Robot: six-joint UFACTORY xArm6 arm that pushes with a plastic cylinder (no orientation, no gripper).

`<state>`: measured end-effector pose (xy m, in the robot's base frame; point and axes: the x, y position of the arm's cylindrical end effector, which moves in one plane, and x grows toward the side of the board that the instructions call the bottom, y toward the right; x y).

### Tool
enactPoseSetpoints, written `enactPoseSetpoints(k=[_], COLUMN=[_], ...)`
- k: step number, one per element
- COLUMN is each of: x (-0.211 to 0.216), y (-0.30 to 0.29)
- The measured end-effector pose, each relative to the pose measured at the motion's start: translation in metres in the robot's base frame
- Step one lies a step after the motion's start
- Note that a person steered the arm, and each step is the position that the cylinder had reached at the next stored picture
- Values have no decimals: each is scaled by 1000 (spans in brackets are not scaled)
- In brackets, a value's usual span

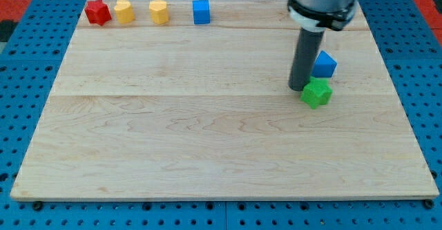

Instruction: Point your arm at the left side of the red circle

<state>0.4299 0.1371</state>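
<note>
My tip [298,89] is seen resting on the wooden board [207,147], just left of the green block [317,92], with the blue block [324,64] right behind. Nothing is grasped; the rod has no hand. A red circle cannot be made out, perhaps hidden; a red star-like block [97,12], two yellow blocks [124,12] [159,12] and a blue cube [201,12] are lined along the far left edge.

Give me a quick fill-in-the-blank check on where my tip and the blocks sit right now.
1. My tip rests just to the view's left of the ____ block.
2. The blue block near the rod lies toward the view's ____ of my tip.
3. The red block sits at the board's top-____ corner in the view.
4. Two ____ blocks stand between the red block and the other blue block.

Answers: green; right; left; yellow
</note>
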Motion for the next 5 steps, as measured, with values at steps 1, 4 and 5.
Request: enactPoseSetpoints(k=[1, 4, 5], x=[1, -56, -78], y=[18, -96, -77])
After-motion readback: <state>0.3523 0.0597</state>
